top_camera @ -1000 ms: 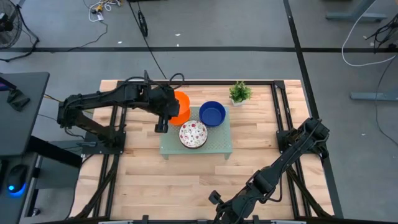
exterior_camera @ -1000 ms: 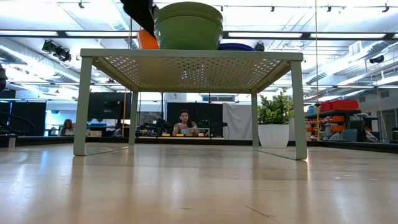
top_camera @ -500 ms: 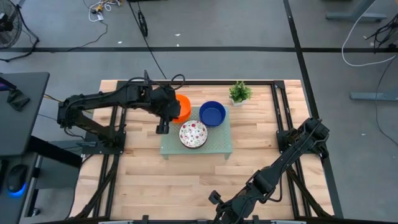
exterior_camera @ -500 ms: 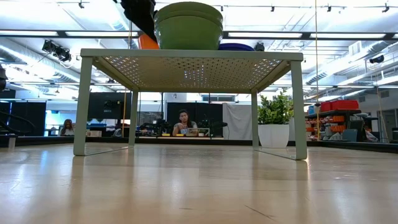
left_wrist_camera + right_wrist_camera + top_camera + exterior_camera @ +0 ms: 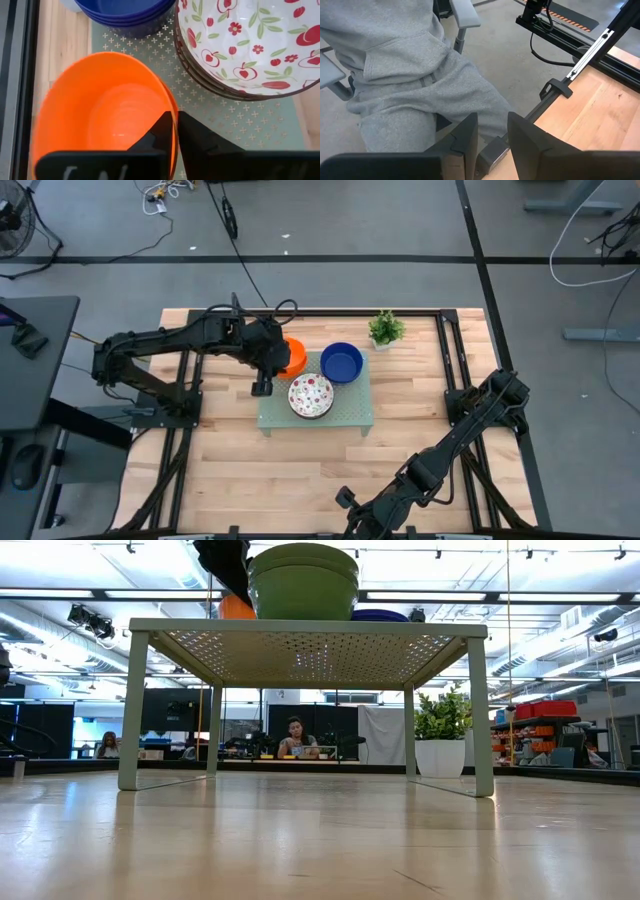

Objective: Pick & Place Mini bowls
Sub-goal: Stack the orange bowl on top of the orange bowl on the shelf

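My left gripper [image 5: 280,361] is shut on an orange mini bowl [image 5: 292,356] at the far left corner of the pale green perforated tray [image 5: 350,416]. A stack of dark blue bowls [image 5: 341,362] stands on the tray's far side. A stack of white bowls with red speckles [image 5: 311,395] stands on its middle and shows green outside in the low view [image 5: 303,582]. My right gripper [image 5: 492,135] waits open and empty by the table's near edge [image 5: 345,500]. My left gripper holds the orange bowl by its rim [image 5: 173,116], one finger inside the bowl and one outside. The fingers come from above, slanting down from the table's left side. In the low view the bowl's underside [image 5: 237,610] reaches down to the tray's top.
The tray stands raised on legs [image 5: 130,710] over the wooden table. A small green potted plant [image 5: 386,329] stands just beyond the tray's far right corner. A person in grey clothes [image 5: 405,65] sits just off the table's near edge, by my right gripper.
My left gripper has gone down a little with the orange bowl, which now sits lower, at the tray's top. The other bowls and my right arm have kept still.
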